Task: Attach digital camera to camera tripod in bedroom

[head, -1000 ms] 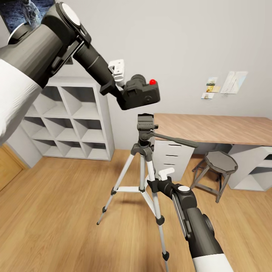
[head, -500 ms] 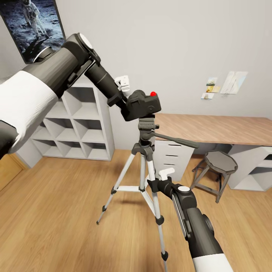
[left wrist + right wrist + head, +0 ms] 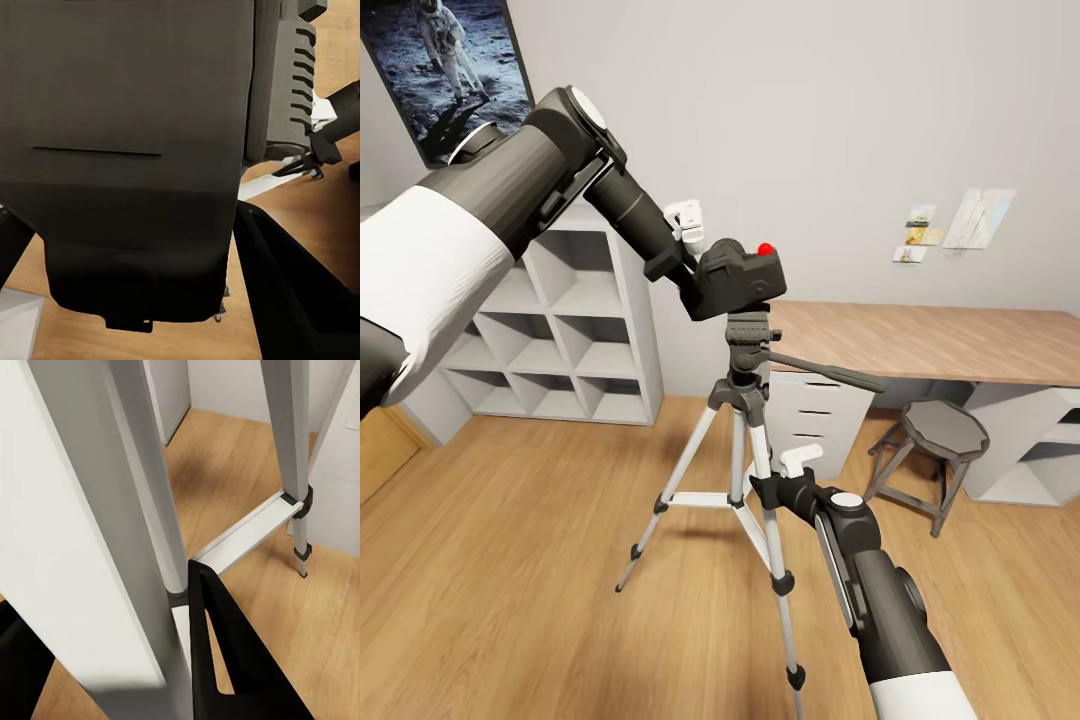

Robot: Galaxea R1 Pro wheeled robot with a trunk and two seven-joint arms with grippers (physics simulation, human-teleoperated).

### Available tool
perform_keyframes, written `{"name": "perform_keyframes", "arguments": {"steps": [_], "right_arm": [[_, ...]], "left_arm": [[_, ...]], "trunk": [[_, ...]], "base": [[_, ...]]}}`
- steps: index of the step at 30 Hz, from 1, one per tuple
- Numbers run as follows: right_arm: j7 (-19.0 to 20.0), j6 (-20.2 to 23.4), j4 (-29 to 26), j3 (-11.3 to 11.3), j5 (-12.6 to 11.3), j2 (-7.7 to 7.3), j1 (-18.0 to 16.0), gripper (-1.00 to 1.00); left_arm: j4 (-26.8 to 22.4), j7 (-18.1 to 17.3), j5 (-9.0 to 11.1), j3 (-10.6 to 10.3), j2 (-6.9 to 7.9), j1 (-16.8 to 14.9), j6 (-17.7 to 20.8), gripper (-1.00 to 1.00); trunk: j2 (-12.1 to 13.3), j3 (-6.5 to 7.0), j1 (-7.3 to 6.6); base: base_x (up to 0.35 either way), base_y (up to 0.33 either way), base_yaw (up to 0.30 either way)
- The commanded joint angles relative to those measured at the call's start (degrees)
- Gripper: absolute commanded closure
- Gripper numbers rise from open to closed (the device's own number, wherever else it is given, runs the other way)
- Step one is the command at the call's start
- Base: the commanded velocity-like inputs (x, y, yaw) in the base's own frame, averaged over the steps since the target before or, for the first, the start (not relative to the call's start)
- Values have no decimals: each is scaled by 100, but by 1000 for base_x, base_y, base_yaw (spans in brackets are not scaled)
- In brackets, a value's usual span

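Note:
The black digital camera [image 3: 738, 280] with its red button on top sits on the dark grey pan head of the camera tripod [image 3: 746, 345]. My left gripper [image 3: 692, 268] is shut on the camera's left side. In the left wrist view the camera's dark body [image 3: 127, 150] fills the space between the fingers [image 3: 292, 300]. My right gripper [image 3: 767, 490] is shut around the tripod's front silver leg, on its upper section. In the right wrist view that leg [image 3: 105, 525] stands between the black fingers [image 3: 225, 660].
A grey metal stool [image 3: 940, 440] stands right of the tripod, before the wood-topped desk [image 3: 940, 340]. The white cube shelf [image 3: 550, 320] is at the back left under an astronaut poster [image 3: 445, 60]. Light wood floor [image 3: 510, 560] lies open at the front left.
A second ago the camera hung above the tripod head; my left arm has lowered it onto the head. Nothing has moved in the last half second, and the right arm stayed still.

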Motion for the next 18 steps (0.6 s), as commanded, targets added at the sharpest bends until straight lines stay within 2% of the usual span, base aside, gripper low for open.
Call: {"name": "perform_keyframes", "arguments": {"steps": [1,5,7,8,9,11,14,18], "right_arm": [[-1,21,80,-16,529,4,-4,100],[-2,21,80,-16,534,4,-4,100],[-1,21,80,-16,536,4,-4,100],[1,21,80,-16,537,4,-4,100],[2,21,80,-16,537,4,-4,100],[3,23,80,-16,538,4,-4,100],[5,22,80,-16,538,4,-4,100],[5,27,80,-16,543,4,-4,100]], "left_arm": [[-9,-33,-12,-25,1,47,34,100],[-16,-33,20,-27,3,47,80,100],[-56,-32,187,-34,13,47,300,100],[-134,-29,356,-53,34,47,485,100],[-194,-26,437,-62,49,47,575,100],[-495,-20,669,-89,119,47,844,100],[-789,-17,795,-107,247,47,984,100],[-913,-16,848,-129,382,47,1034,100]], "trunk": [[-4,-13,7],[-4,-13,7],[-4,-13,7],[-4,-13,7],[-4,-13,7],[-4,-13,7],[-4,-13,7],[-4,-13,7]], "base": [[0,0,0],[0,0,0],[0,0,0],[0,0,0],[0,0,0],[0,0,0],[0,0,0],[0,0,0]]}}
